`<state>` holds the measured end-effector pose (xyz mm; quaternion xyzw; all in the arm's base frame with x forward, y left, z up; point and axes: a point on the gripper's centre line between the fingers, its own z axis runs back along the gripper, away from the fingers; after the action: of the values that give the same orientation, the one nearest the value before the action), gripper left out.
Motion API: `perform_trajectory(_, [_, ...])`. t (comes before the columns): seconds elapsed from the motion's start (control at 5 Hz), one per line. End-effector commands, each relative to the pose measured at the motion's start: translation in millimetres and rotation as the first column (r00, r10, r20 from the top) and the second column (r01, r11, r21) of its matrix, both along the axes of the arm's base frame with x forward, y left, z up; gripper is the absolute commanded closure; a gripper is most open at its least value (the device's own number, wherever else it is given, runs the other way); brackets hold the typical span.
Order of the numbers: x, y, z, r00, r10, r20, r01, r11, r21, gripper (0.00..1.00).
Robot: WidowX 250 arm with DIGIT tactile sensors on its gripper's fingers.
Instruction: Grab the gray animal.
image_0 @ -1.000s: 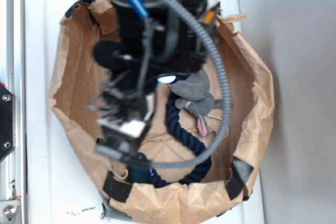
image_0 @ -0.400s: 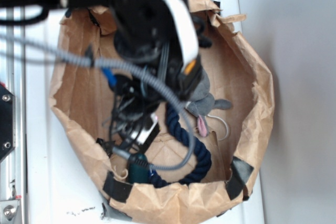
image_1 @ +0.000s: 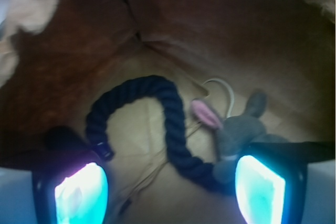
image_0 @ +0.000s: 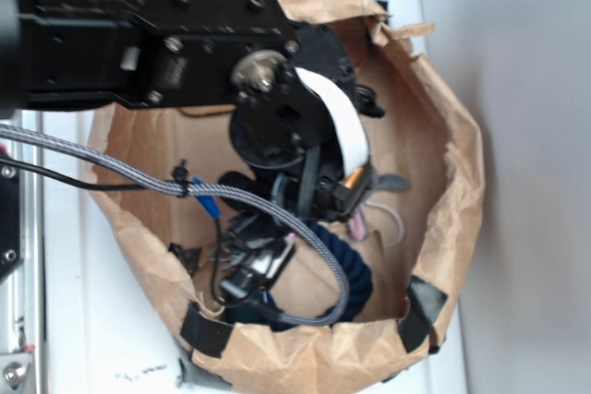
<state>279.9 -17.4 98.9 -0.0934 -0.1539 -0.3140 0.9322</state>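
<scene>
Wrist view alone shows gray animal point(image_1: 239, 132) touching rope point(image_1: 168, 124).

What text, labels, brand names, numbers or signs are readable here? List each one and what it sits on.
None can be read in either view.
The paper bag shows no print on its visible walls.
The gray mouse and the navy rope carry no tag or label.
The gripper has glowing fingers with no marking.
The arm shows only screws, no lettering.
</scene>
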Motion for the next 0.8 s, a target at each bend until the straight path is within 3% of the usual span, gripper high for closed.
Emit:
perform_trajectory(0.0, [20.6,-5.2,-3.4,0.993,-0.021,0.120,0.009,0.995,0.099,0.00])
perform_trajectory(0.2, [15.6,-0.1,0.1,0.991,-0.041,0.127,0.028,0.994,0.104,0.00])
perform_trajectory(0.4, [7.3,11.2,-7.8,0.990,-0.104,0.096,0.078,0.968,0.238,0.00])
perform_trajectory(0.6, [1.1,23.5,-9.1,0.994,-0.097,0.046,0.077,0.944,0.319,0.00])
